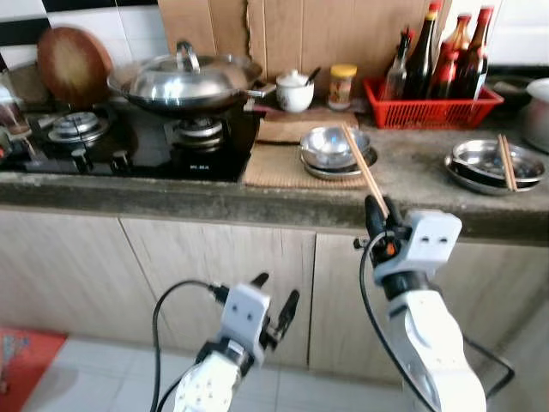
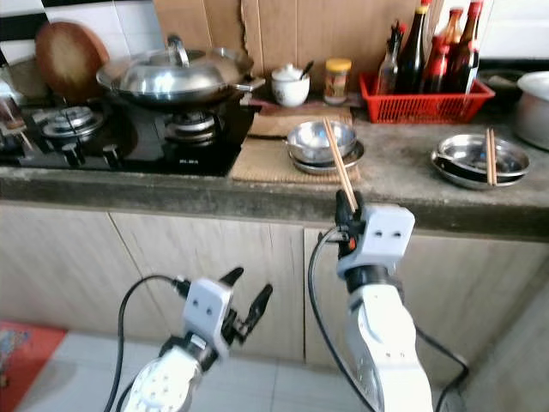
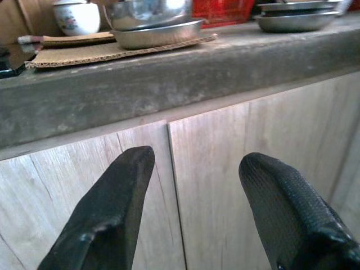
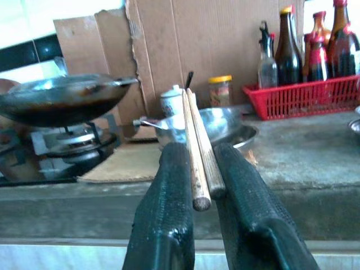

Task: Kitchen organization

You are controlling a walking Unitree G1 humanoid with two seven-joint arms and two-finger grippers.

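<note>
We are observing the right gripper (image 1: 375, 212) raised just in front of the table (image 1: 412, 184) edge, and it is clamping a pair of chopsticks (image 1: 365, 170) between its two fingers. In the right wrist view the chopsticks (image 4: 198, 143) are sitting pinched between the black pads, both sticks side by side. The sticks are angling up and away from the gripper, w/ their far ends reaching over the steel bowls (image 1: 333, 149) stacked on a cardboard mat (image 1: 276, 165).

We are noting the left gripper (image 1: 276, 307) low, in front of the cabinet doors (image 1: 214, 275) below the table, fingers spread apart and holding nothing. The left wrist view is showing both fingers (image 3: 107, 219) wide apart, facing the door seam.

On the table: a second pair of chopsticks (image 1: 506, 161) is lying across a steel plate (image 1: 493, 165) at the right. Behind it a red basket (image 1: 429, 107) is holding several dark bottles (image 1: 442, 51). A white lidded cup (image 1: 294, 90) and a yellow-capped jar (image 1: 342, 86) are standing near the cardboard backing. At the left, a lidded wok (image 1: 184, 81) is sitting on the gas stove (image 1: 137, 137), w/ a round wooden board (image 1: 73, 62) leaning against the tiled wall. A steel pot (image 1: 539, 112) is showing at the far right edge.
</note>
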